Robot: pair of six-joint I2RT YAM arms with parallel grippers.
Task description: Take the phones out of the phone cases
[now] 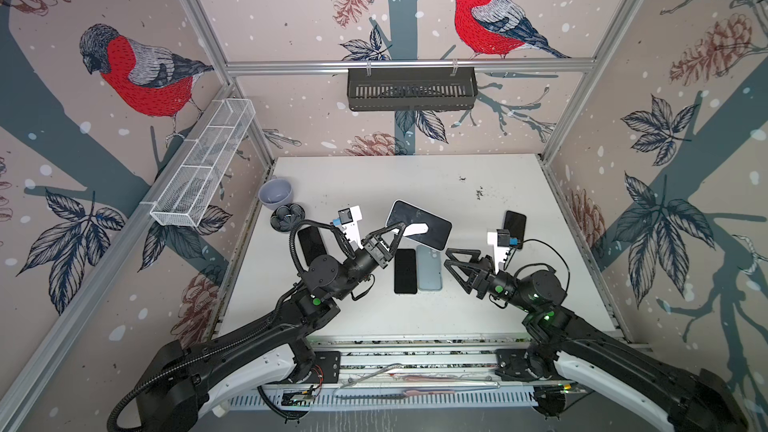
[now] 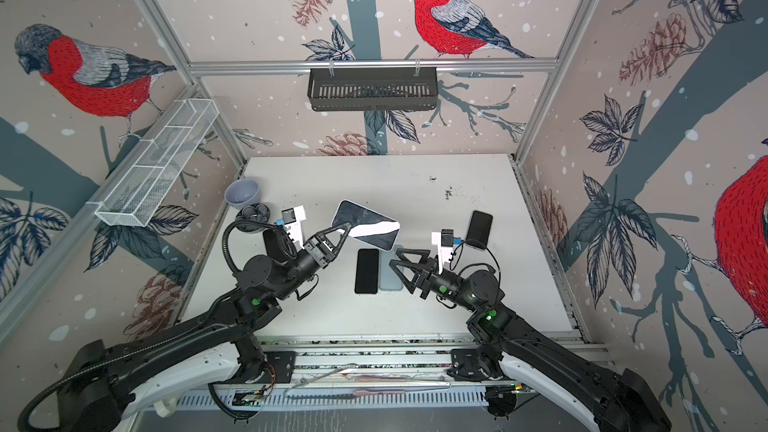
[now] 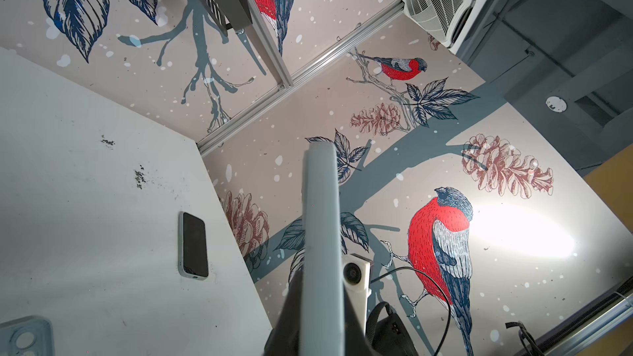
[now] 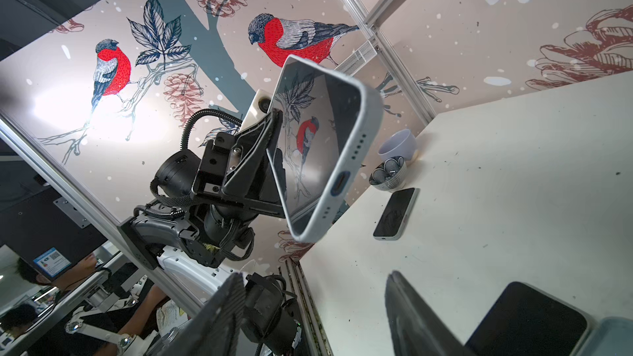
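A phone (image 1: 432, 227) (image 2: 365, 222) in a light blue-grey phone case (image 4: 346, 172) hangs tilted above the table's middle. My left gripper (image 1: 397, 229) (image 2: 343, 229) is shut on its left end. In the left wrist view the case's edge (image 3: 320, 234) runs up between that gripper's (image 3: 320, 289) dark jaws. The phone's glossy screen (image 4: 308, 125) mirrors the wall. My right gripper (image 1: 451, 260) (image 2: 397, 263) (image 4: 308, 303) stands open a little to the right of the phone and lower, with nothing between its fingers.
A bare black phone (image 1: 405, 271) and a light blue case (image 1: 429, 268) lie side by side under the grippers. More phones lie at the left (image 1: 311, 245) and right (image 1: 514, 229). Two bowls (image 1: 276, 193) (image 1: 287, 216) stand at the far left.
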